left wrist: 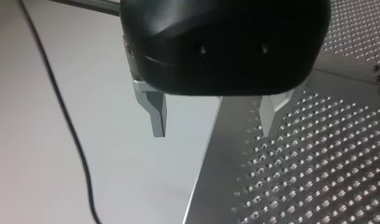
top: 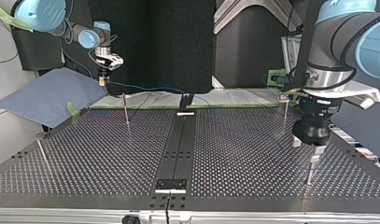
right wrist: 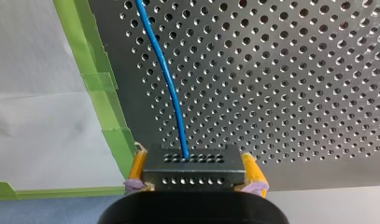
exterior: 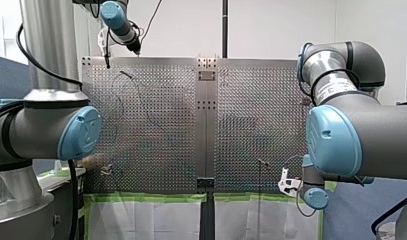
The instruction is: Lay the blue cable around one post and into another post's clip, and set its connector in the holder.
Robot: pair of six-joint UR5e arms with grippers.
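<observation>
Perforated table (top: 248,154), green-taped edge: your right gripper (right wrist: 193,156) clamps the black connector (right wrist: 197,177) between yellow pads (right wrist: 137,163). You see the blue cable (right wrist: 171,88) run from it across the surface. Your left gripper (left wrist: 214,119) stands wide, empty, over the opposite edge, near a thin post (top: 310,172).

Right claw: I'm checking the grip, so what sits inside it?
My right claw clamps the black connector between yellow pads; the blue cable leaves its top. The connector's rear is covered by the claw's body.
</observation>
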